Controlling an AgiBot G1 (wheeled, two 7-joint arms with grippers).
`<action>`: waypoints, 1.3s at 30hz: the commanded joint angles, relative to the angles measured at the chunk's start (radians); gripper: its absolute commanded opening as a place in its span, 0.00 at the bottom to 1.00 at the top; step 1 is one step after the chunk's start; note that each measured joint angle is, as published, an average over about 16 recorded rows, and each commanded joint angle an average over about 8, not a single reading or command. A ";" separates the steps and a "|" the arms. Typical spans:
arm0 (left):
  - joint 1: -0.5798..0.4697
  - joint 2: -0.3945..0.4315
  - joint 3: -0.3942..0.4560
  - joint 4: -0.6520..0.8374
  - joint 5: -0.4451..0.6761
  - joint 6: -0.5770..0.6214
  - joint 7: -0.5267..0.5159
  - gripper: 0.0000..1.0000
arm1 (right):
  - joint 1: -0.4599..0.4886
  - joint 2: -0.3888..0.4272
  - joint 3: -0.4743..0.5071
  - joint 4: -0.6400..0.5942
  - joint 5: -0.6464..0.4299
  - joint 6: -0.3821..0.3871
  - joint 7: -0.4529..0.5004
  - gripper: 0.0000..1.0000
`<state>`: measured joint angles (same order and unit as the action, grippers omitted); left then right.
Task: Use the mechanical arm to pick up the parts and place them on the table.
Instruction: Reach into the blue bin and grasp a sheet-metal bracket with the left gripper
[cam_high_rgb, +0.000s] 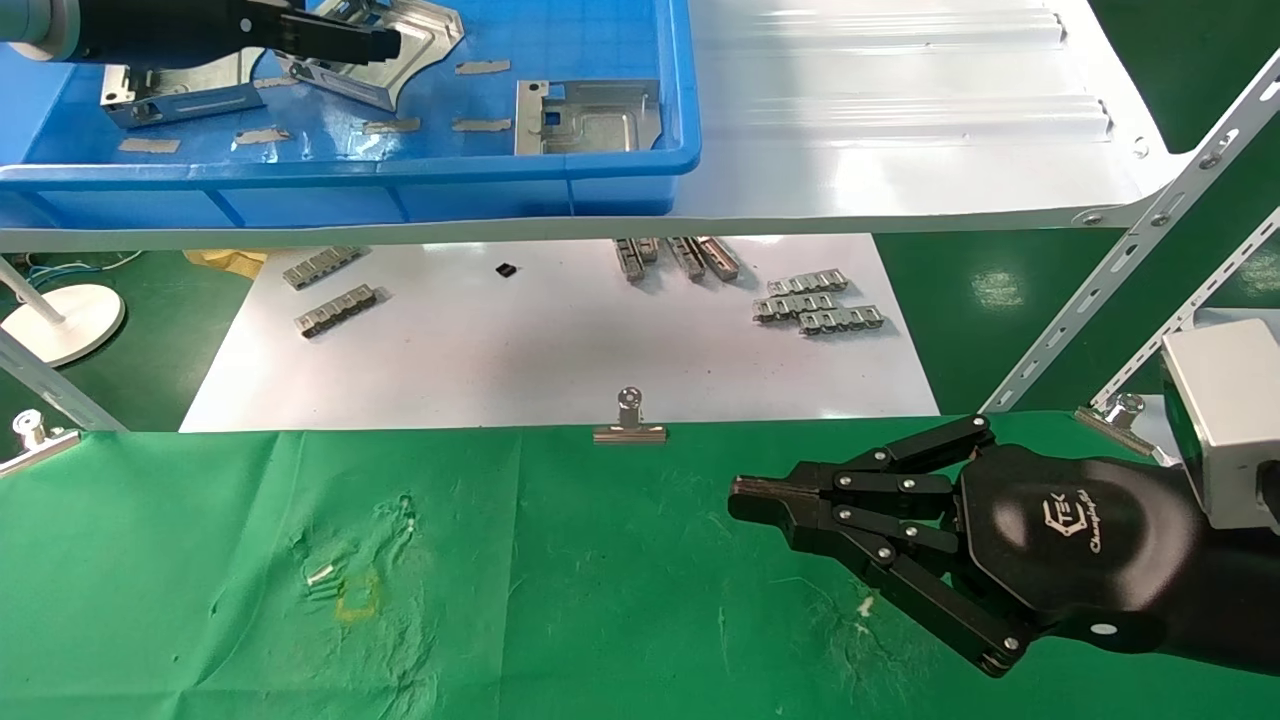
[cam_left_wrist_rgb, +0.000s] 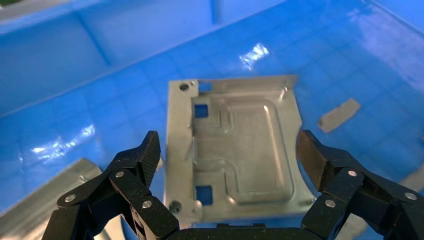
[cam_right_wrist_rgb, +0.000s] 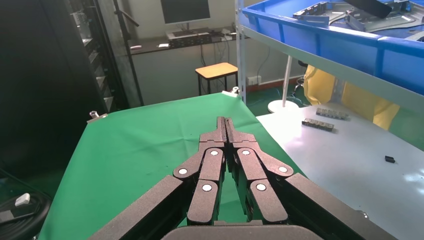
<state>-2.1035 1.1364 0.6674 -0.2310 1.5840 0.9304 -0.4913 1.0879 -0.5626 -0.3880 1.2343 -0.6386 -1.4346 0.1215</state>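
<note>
Three silver parts lie in a blue bin on the shelf: one at its left, one at the back, one at the right. My left gripper reaches over the bin from the left. In the left wrist view it is open, its fingers straddling a flat part without touching it. My right gripper is shut on nothing, high over the green table at the right, also seen in its own view.
The bin sits on a white shelf board held by slanted metal struts at the right. Below lies a white sheet with grey link strips. Binder clips hold the cloth's far edge. A white lamp base stands at the left.
</note>
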 joint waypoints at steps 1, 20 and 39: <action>-0.012 0.013 0.006 0.035 0.010 -0.004 0.009 0.00 | 0.000 0.000 0.000 0.000 0.000 0.000 0.000 0.00; -0.037 0.053 0.004 0.149 0.012 -0.087 0.093 0.00 | 0.000 0.000 0.000 0.000 0.000 0.000 0.000 0.00; -0.041 0.088 0.007 0.191 0.018 -0.151 0.133 0.00 | 0.000 0.000 0.000 0.000 0.000 0.000 0.000 0.23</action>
<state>-2.1447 1.2212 0.6713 -0.0429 1.5977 0.7839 -0.3571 1.0879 -0.5625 -0.3880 1.2343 -0.6386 -1.4346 0.1215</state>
